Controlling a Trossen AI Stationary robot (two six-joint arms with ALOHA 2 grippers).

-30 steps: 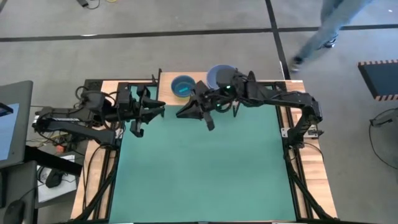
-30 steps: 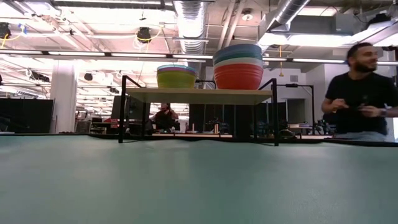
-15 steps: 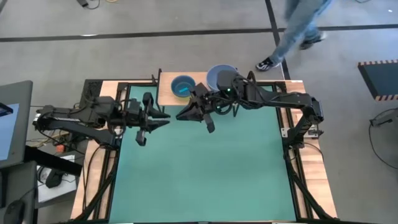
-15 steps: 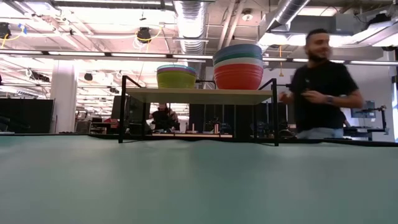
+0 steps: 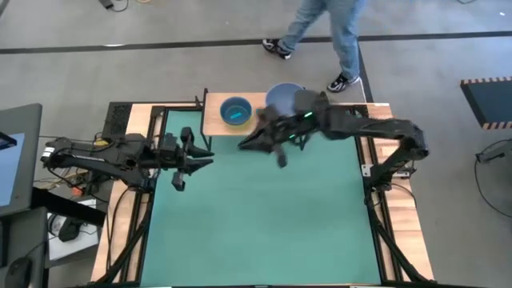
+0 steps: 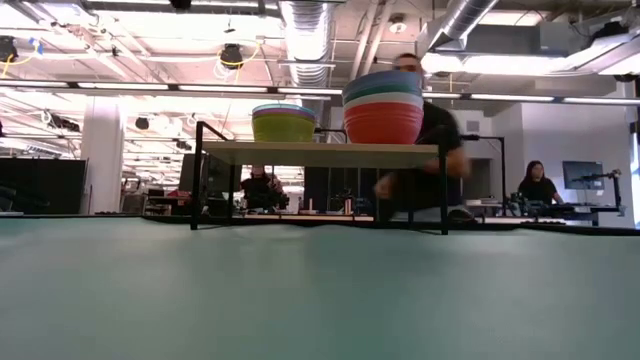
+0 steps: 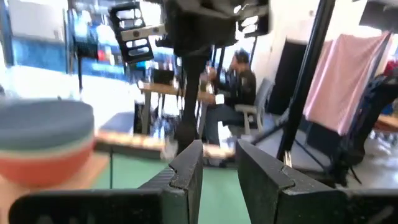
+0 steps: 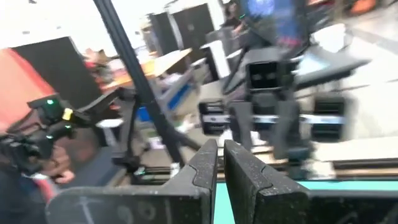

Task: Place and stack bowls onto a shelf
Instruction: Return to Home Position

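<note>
The shelf [image 5: 213, 122] [image 6: 320, 153] stands at the table's far edge and carries two stacks of bowls. The left stack [image 5: 235, 111] [image 6: 283, 123] is yellow-green with a cyan bowl on top. The taller right stack [image 5: 282, 96] [image 6: 384, 106] has a red bowl at the bottom and a pale blue one on top. That stack also shows in the left wrist view [image 7: 43, 140]. My left gripper [image 5: 206, 158] [image 7: 219, 149] hovers open over the mat's far-left part. My right gripper [image 5: 244, 145] [image 8: 221, 146] is shut and empty, just in front of the shelf.
The green mat [image 5: 256, 216] covers the table in front of the shelf. A person [image 5: 320, 24] [image 6: 420, 170] walks on the floor beyond the far edge. Black frame rails [image 5: 376, 200] run along the table's sides.
My left gripper has come down a little toward the table. My right gripper has shifted slightly toward the right. The bowls have stayed put. A person has walked from right to left behind the table.
</note>
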